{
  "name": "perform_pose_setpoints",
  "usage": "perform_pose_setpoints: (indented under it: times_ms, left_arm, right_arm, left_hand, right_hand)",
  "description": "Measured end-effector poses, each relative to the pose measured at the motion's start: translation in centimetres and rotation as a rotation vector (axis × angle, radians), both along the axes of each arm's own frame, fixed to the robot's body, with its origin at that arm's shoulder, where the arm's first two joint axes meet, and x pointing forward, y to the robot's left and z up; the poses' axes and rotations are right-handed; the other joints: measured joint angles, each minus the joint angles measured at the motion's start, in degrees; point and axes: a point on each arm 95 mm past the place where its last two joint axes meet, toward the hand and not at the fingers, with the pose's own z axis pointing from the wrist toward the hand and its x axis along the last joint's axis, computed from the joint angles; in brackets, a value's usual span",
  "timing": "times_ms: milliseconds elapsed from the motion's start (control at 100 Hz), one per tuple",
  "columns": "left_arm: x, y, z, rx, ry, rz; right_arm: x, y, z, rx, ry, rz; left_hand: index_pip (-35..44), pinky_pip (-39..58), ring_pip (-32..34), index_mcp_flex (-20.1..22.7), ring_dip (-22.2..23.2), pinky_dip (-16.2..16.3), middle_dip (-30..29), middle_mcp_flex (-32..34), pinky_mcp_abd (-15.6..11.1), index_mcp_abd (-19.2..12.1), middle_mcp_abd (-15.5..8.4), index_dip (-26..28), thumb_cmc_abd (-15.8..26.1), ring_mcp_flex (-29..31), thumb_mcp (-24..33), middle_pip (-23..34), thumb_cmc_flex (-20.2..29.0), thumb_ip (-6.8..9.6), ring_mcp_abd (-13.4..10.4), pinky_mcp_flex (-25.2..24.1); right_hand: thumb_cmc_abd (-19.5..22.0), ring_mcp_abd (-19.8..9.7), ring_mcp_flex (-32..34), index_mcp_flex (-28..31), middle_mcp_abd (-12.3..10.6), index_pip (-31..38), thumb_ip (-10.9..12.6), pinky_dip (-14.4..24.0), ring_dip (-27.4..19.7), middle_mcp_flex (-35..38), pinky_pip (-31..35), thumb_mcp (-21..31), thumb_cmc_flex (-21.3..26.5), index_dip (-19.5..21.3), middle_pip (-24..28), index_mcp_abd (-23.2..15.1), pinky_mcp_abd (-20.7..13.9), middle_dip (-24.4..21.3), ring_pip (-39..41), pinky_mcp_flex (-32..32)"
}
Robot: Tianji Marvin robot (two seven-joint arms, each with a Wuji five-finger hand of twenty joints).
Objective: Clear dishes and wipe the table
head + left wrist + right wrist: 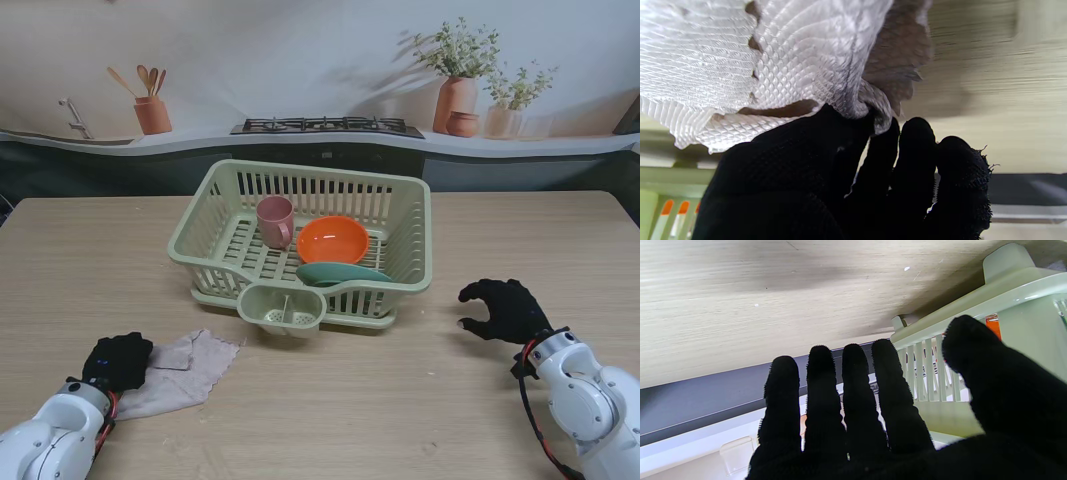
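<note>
**K:** Wood-grain tabletop (330, 400), printed kitchen backdrop behind (hob, pots, plants). What was on it?

**M:** Green dish rack (405, 215) mid-table. Pink cup (275, 220), orange bowl (333, 240) and teal plate (340, 273) were all inside it, so dishes looked cleared imo. Wipe step was left.

**K:** Cloth?

**M:** Beige cloth (185, 368) lay near-left on the tabletop, rumpled, nearer to me than the rack and apart from it. Left hand (118, 362) sat on its left edge. Left wrist cam showed the fingers (917, 140) bunched into a fold of the cloth (790, 60), so gripping it, not just resting.

**K:** Right side?

**M:** Right hand (505, 310) hovered near the rack's right end, holding nothing. Fingers (853, 380) were spread and fairly straight in the wrist cam, thumb apart. Rack wall (973, 316) was just beside it.

**K:** Handling notes?

**M:** Cloth was waffle-weave, soft, light, zero stiffness. Would fold under itself if pushed from one edge, so I'd judge flat palm pressure over the middle better than an edge pinch. Frayed-looking hem, could snag on glove fibres. Rack was rigid plastic, light; might slide if bumped.

**K:** Any labels or text?

**M:** None readable. No brand on rack, cup or cloth in any view.
</note>
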Motion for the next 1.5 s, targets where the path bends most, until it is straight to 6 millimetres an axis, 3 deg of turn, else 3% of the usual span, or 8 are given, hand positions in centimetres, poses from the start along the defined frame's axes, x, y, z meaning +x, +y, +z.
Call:
perform_pose_setpoints:
  times_ms: [120, 150, 250, 550, 690, 830, 1200, 1500]
  left_arm:
    - [0.5, -0.7, 0.3, 0.015, 0.068, -0.032]
    - [0.6, -0.9, 0.4, 0.022, 0.092, -0.041]
    - [0.9, -1.7, 1.0, 0.051, 0.169, -0.072]
    - [1.9, -4.0, 1.7, 0.024, 0.247, -0.075]
    - [2.0, -4.5, 1.6, 0.071, 0.234, -0.082]
    - [2.0, -4.4, 0.7, 0.133, 0.108, -0.090]
    - [0.7, -0.7, -0.6, 0.149, -0.089, -0.015]
    - [-1.2, 3.0, -1.0, 0.145, -0.121, 0.020]
  right_arm:
    - [0.0, 0.0, 0.0, 0.000, 0.000, 0.000]
    - [0.0, 0.0, 0.0, 0.000, 0.000, 0.000]
    - [0.0, 0.0, 0.0, 0.001, 0.002, -0.002]
    - [-0.1, 0.0, -0.1, -0.001, 0.009, -0.008]
    - [-0.1, 0.0, -0.2, -0.001, 0.013, -0.008]
    - [0.0, 0.1, -0.2, 0.001, 0.014, -0.007]
    - [0.0, 0.2, -0.2, 0.001, 0.016, -0.009]
    - [0.0, 0.2, -0.2, 0.003, 0.016, -0.009]
  left_hand:
    - [0.96, -3.51, -0.72, -3.63, 0.83, 0.00, -2.71, -8.62, 0.00, 5.91, -1.44, 3.73, -0.58, -7.16, 6.88, 2.79, -7.79, 0.41, -1.27, -5.18]
    - [0.96, -3.92, -0.72, -5.04, 1.44, 0.00, -2.80, -10.77, 0.00, 7.82, -1.47, 4.33, -0.60, -8.63, 8.73, 3.38, -9.91, 2.79, -1.42, -6.19]
    - [-1.12, -6.12, -0.79, -8.20, 2.29, -0.46, -2.80, -16.08, 0.00, 12.23, 1.23, 4.58, -1.34, -12.91, 9.24, 3.96, -15.89, 2.85, -1.73, -9.85]
    - [-5.79, -8.79, -5.37, -11.18, 2.83, -2.66, -1.11, -19.91, 0.00, 13.25, 2.01, 4.59, -2.18, -15.92, 7.92, 4.71, -24.44, 2.38, -1.12, -15.80]
    - [-6.74, -7.92, -4.23, -7.66, 0.79, -2.73, -0.95, -15.90, 0.00, 12.23, 2.03, 3.55, -3.82, -8.62, 6.91, 4.12, -13.20, 1.19, -0.48, -6.66]
    - [4.03, -3.53, 1.69, -0.55, -1.95, -8.52, 1.48, 0.64, -0.04, 1.50, 0.87, -1.38, -3.31, 6.86, 3.45, 4.14, 1.08, 1.22, -2.88, 9.94]
    - [2.87, -0.77, 1.30, -2.59, -1.40, -12.23, 2.72, 7.52, 0.01, -5.92, 0.87, 1.28, 1.93, 11.67, -1.53, -0.09, -0.53, -0.68, -1.21, 16.26]
    - [3.26, -0.70, -0.10, -3.37, -1.39, -12.24, 0.35, 12.61, 0.14, -4.38, 0.87, 1.40, 2.34, 17.75, -3.12, -0.09, 2.26, -0.65, -0.85, 22.14]
  right_hand:
    - [0.01, 0.00, -0.04, 0.00, 0.00, -0.05, 0.00, 0.00, 0.00, 0.00, 0.00, 0.01, 0.12, 0.00, 0.00, 0.00, 0.00, 0.00, 0.00, -0.10]
    - [0.01, 0.00, -0.04, 0.00, 0.00, -0.05, 0.00, 0.00, 0.00, 0.00, 0.00, -0.14, 0.12, 0.00, 0.00, -0.01, 0.00, 0.00, 0.00, -0.10]
    - [0.01, 0.00, -0.08, 0.00, 0.00, -0.06, 0.00, 0.00, 0.00, 0.00, 0.00, -0.52, 0.12, 0.00, 0.00, -0.01, 0.00, 0.00, 0.00, -0.25]
    - [0.02, 0.00, -0.74, 0.00, 0.00, -0.08, 0.00, 0.00, 0.00, -0.07, -0.01, -0.54, 0.12, 0.00, 0.00, -0.01, 0.00, 0.00, 0.00, -0.84]
    - [0.03, 0.00, -0.76, 0.00, 0.00, -0.43, 0.00, 0.00, 0.01, -0.71, -0.01, -0.54, 0.12, 0.00, -0.25, -0.01, 0.00, 0.00, 0.00, -1.20]
    - [0.03, 0.00, -1.36, 0.00, 0.00, -0.46, 0.00, 0.00, 0.04, -0.71, -0.01, -0.55, 0.10, 0.00, -0.26, -0.01, 0.00, 0.00, 0.05, -1.44]
    - [0.04, 0.00, -1.64, 0.00, 0.00, -0.62, 0.00, 0.53, 0.60, -0.74, -0.01, -0.55, 0.10, 0.00, -0.25, -0.01, 0.00, 0.00, 0.05, -1.53]
    - [0.04, 0.00, -1.66, 0.00, 0.00, -0.66, 0.00, 0.82, 0.61, -0.74, -0.01, -0.55, 0.10, 0.02, -0.26, -0.02, 0.00, 0.00, 0.05, -1.53]
